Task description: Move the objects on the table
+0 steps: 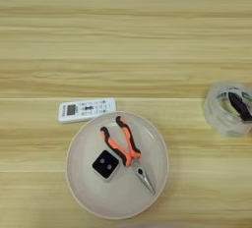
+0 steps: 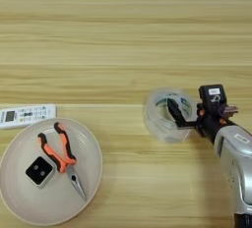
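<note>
A clear tape roll (image 2: 167, 115) lies on the wood-grain table (image 2: 123, 35) at the right. My right gripper (image 2: 183, 116) comes in from the right on a silver forearm, and its black tip reaches into the roll's hole (image 1: 239, 106). A round cream plate (image 1: 83, 183) sits at the lower left. On it lie orange-handled pliers (image 1: 124, 148) and a small black square block with white dots (image 1: 106, 164). A small white remote with a grey screen (image 1: 87, 109) lies just beyond the plate's upper left rim.
The silver forearm (image 2: 236, 158) fills the lower right corner. Bare wood stretches across the far half of the table and between the plate and the tape roll.
</note>
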`<action>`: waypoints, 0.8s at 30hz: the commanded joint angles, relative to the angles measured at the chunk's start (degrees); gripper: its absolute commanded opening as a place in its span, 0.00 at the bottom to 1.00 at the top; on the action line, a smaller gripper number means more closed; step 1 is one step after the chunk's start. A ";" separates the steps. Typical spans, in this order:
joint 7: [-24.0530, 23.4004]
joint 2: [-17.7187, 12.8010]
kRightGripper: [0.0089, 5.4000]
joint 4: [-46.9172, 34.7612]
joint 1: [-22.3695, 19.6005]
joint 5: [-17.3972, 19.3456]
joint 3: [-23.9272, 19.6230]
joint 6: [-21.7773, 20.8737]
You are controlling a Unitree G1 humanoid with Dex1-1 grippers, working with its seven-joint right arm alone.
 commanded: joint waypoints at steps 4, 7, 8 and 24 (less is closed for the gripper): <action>-0.31 -1.52 1.00 -6.92 -2.84 1.00 -1.80 -1.65; 0.13 -1.24 1.00 -9.45 -2.77 1.22 -1.37 -2.69; 0.24 -1.13 1.00 -10.24 -2.68 1.28 -1.15 -2.88; 3.50 1.15 1.00 -22.46 -2.03 1.23 10.48 -6.34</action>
